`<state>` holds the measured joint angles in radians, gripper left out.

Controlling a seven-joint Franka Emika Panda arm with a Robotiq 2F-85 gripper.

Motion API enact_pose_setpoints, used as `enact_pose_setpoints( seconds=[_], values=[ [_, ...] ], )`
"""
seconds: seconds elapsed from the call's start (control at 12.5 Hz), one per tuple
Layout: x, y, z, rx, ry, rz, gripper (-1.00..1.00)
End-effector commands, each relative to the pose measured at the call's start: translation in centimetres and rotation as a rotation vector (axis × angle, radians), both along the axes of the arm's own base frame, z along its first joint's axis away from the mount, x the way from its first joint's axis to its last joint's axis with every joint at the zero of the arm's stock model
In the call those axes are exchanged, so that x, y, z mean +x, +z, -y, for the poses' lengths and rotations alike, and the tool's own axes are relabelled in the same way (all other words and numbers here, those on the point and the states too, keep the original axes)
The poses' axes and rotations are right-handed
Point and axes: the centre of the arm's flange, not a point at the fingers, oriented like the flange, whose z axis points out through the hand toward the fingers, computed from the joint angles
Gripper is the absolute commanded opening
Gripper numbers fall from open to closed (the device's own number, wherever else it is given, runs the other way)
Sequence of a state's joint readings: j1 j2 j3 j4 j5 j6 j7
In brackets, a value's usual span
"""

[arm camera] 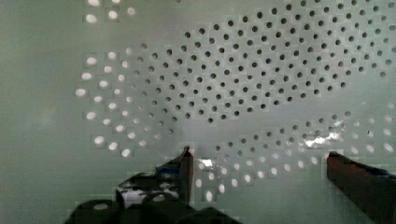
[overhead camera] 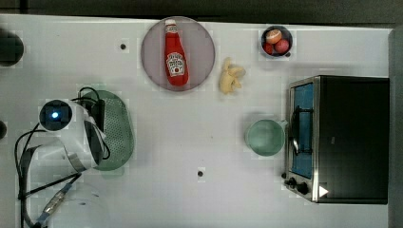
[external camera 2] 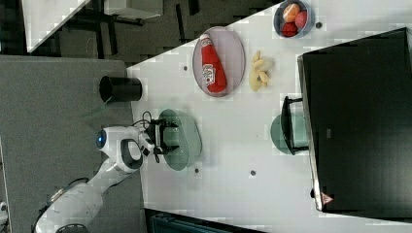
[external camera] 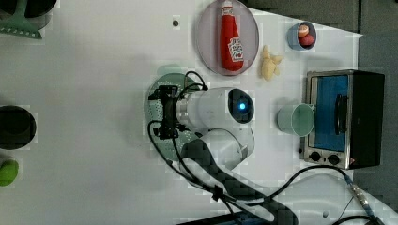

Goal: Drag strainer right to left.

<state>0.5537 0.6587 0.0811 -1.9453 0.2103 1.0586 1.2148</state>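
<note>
Strainer (overhead camera: 119, 128): at the top view's left of the surface (overhead camera: 190, 142), under the gripper (arm camera: 259, 156), well apart from the cup (overhead camera: 264, 137) and toaster oven (overhead camera: 351, 137) to the right.

Fingers (arm camera: 184, 163): spread inside the perforated bowl, nothing pinched.

Risk, as we judge it: the fingers skid over the smooth plastic, or tip the rim, so the dish stalls or pivots.

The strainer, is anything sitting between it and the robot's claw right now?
Nothing visible does. In the wrist view the gripper is open, its fingertips spread right at the strainer's perforated floor with bare holes between them. In the top view the arm is directly over the strainer.
</note>
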Motion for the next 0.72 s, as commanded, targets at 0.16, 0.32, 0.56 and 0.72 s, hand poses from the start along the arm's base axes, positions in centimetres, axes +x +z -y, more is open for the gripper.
enact_pose_setpoints(
  seconds=[0.16,0.32,0.56,0.72],
  values=[
    [-1.8,1.2,-4.7,0.026,-0.014,-0.014,1.0],
    [-1.9,1.3,-5.7,0.036,-0.009,-0.007,1.0],
    [-2.0,1.2,-6.5,0.044,-0.007,-0.005,1.0],
    [-1.9,1.6,-6.5,0.039,-0.002,-0.01,1.0]
  ],
)
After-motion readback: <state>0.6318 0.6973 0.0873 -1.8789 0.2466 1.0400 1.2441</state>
